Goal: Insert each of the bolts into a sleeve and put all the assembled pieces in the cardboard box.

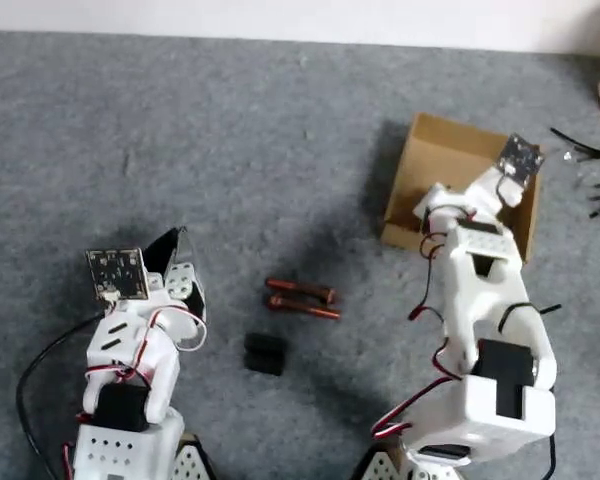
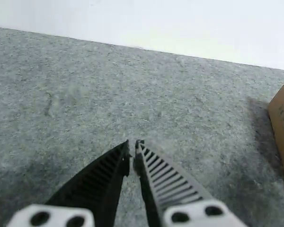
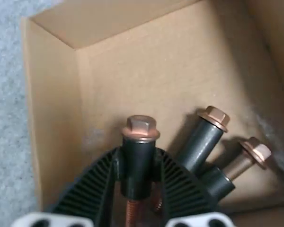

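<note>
Grey carpet is spread across the whole table, and a strip of white wall is seen along the top of the high view. At the lower left of that view the left arm is placed. Its left gripper is pointed over bare carpet, with the two black ribbed jaws drawn almost together at the tips and nothing caught between them.

Near the middle of the high view, two copper-coloured bolts are laid side by side on the carpet, close to each other and roughly parallel. Just below them and slightly to the left, dark sleeves are grouped tightly together; their number cannot be told. Bolts and sleeves are kept apart from both arms.

Right of centre, the right arm is stretched from the lower right up towards the cardboard box, which is set open-topped in the upper right part of the frame. In the right wrist view the right gripper is seen inside the box, its jaws clamped on a black sleeve with a bolt pushed through it, head at one end and threaded shank showing at the other. Beside it, two assembled pieces are laid on the box floor, close to one another and leaning towards a corner.

At the far right edge of the high view, thin dark wires are scattered on the carpet.
</note>
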Controlling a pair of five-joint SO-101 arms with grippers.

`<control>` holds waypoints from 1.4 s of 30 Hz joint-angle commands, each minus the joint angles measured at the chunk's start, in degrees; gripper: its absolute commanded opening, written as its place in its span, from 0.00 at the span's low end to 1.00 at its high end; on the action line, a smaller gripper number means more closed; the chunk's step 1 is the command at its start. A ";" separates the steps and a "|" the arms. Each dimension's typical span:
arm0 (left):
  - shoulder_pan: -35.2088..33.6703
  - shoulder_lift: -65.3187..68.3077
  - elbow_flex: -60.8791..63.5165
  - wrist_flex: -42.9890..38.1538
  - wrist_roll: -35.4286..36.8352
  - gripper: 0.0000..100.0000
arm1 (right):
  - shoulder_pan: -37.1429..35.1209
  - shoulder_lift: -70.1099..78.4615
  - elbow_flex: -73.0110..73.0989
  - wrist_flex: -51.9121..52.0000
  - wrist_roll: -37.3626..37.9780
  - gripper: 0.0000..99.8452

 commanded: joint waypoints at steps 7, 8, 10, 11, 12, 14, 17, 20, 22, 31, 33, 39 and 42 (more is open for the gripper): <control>-0.57 -0.31 1.10 0.00 -1.05 0.04 | -1.19 -2.59 -3.38 2.24 -0.35 0.30; -0.57 -0.31 1.10 0.00 -1.05 0.04 | -1.71 -4.18 -3.47 4.26 -0.26 0.29; -0.57 -0.31 1.10 0.00 -1.05 0.04 | -3.47 -8.84 -3.21 7.96 -0.26 0.28; -0.57 -0.31 1.10 0.00 -1.05 0.04 | -4.70 -11.82 -3.03 9.27 -0.26 0.28; -0.57 -0.31 1.10 0.00 -1.05 0.04 | -6.20 -14.73 -2.15 10.86 -0.26 0.28; -0.57 -0.31 1.10 0.00 -1.05 0.04 | -9.36 -21.32 1.54 13.32 -0.26 0.28; -0.57 -0.31 1.10 0.00 -1.05 0.04 | -14.99 -31.69 8.92 13.41 2.29 0.28; -0.57 -0.31 1.10 0.00 -1.05 0.04 | -22.11 -40.75 15.78 13.32 12.13 0.28; -0.57 -0.31 1.10 0.00 -1.05 0.04 | -27.65 -45.85 20.35 13.32 18.81 0.28; -0.92 -0.48 1.10 0.00 -1.05 0.04 | -42.51 -52.18 33.10 13.58 31.65 0.28; -0.92 -0.57 1.10 0.00 -1.05 0.04 | -43.12 -51.21 33.98 13.67 31.91 0.28; -0.92 -0.57 1.10 0.00 -1.05 0.04 | -43.03 -45.85 34.77 13.67 37.01 0.28; -0.92 -0.57 1.10 0.00 -1.05 0.04 | -43.03 -41.01 34.77 13.67 39.74 0.28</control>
